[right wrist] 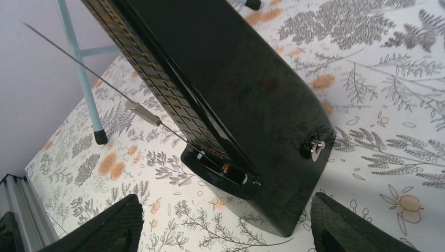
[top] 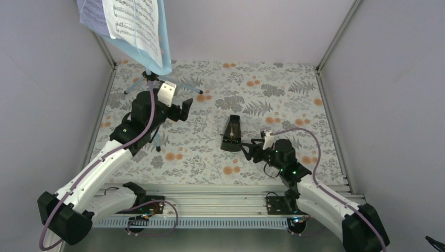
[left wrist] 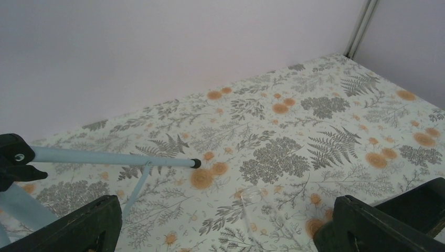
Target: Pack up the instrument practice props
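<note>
Top view: the light blue music stand [top: 166,50] stands rear-left on the floral table [top: 294,105], carrying sheet-music pages [top: 131,23]. The black metronome [top: 231,134] sits mid-table.

Left wrist view: left gripper [left wrist: 225,236] spread fully, holding nothing, a tripod leg [left wrist: 115,157] ahead.

Right wrist view: right gripper [right wrist: 225,231] parted, fingers beside the metronome, not yet around it, gripping nothing.

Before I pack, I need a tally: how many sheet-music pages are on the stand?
2: a white printed sheet-music page on the light blue perforated music stand, a lavender page at its left. More may be hidden.
</note>
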